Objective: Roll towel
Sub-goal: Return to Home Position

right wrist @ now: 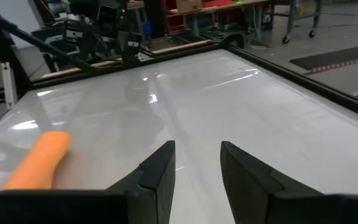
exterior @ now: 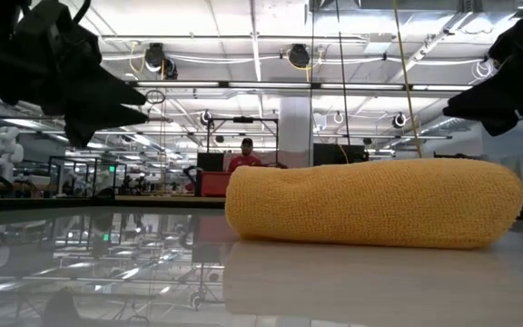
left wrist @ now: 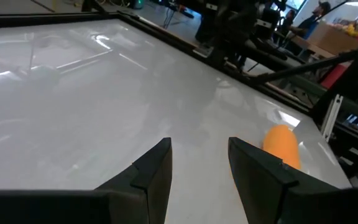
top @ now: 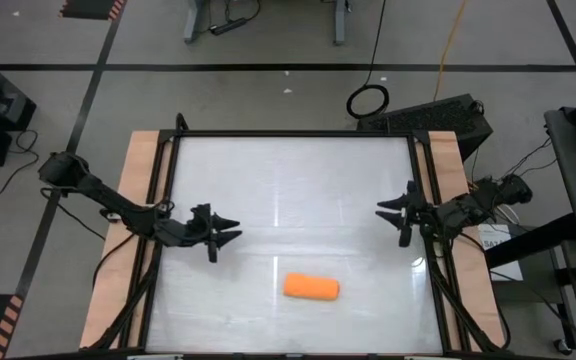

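Note:
The orange towel (top: pixel 311 287) lies rolled into a short cylinder on the white table, near the front edge and a little right of the middle, resting on its long side. It also shows in the low view (exterior: pixel 375 203), in the left wrist view (left wrist: pixel 282 145) and in the right wrist view (right wrist: pixel 39 160). My left gripper (top: pixel 226 233) is open and empty above the table's left part, left of and behind the roll. My right gripper (top: pixel 392 214) is open and empty near the table's right edge, right of and behind the roll.
The white table top (top: pixel 288 190) has a dark frame with wooden strips along its left and right sides (top: pixel 138 200). Cables and equipment stand on the floor around it. A person in red (exterior: pixel 245 156) shows far off in the room behind.

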